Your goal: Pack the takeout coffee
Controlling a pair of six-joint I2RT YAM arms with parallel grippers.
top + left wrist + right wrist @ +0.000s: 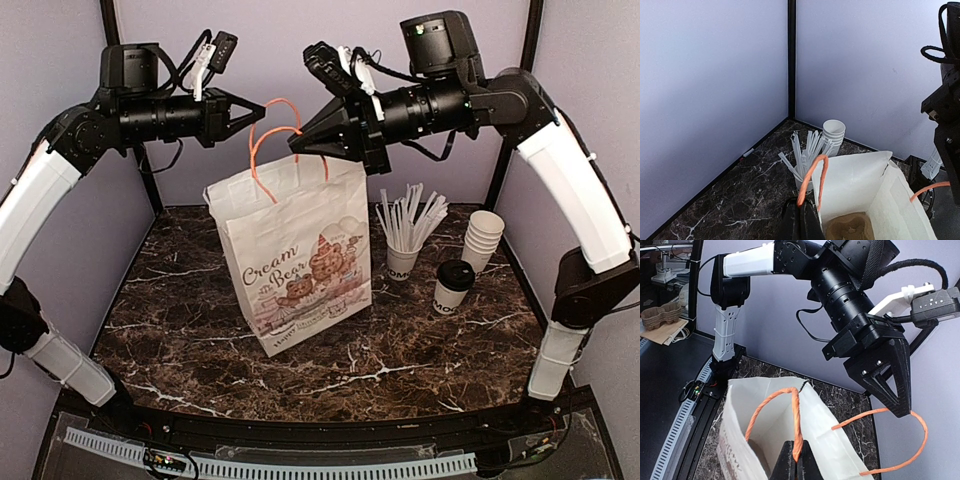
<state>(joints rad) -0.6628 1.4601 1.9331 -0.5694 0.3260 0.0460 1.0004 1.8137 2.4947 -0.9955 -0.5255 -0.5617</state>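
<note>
**mug_fan:** what's on the marble table point(180, 330) right now?

**yam_guy:** Biggest thing is the white paper bag point(290, 230), upright mid-table with its mouth open. The left gripper point(258, 108) is pinched tight on one orange handle point(812, 180). The right gripper point(298, 146) is clamped on the other orange handle point(796, 430). Both are up above the bag.

**mug_fan:** and right of the bag?

**yam_guy:** Stack of lidless cups point(484, 240) at the back, cup of white sticks point(402, 262) nearer the bag. The takeout coffee point(454, 287) stands on the table just in front of the stack, lid on, outside the bag.
</note>
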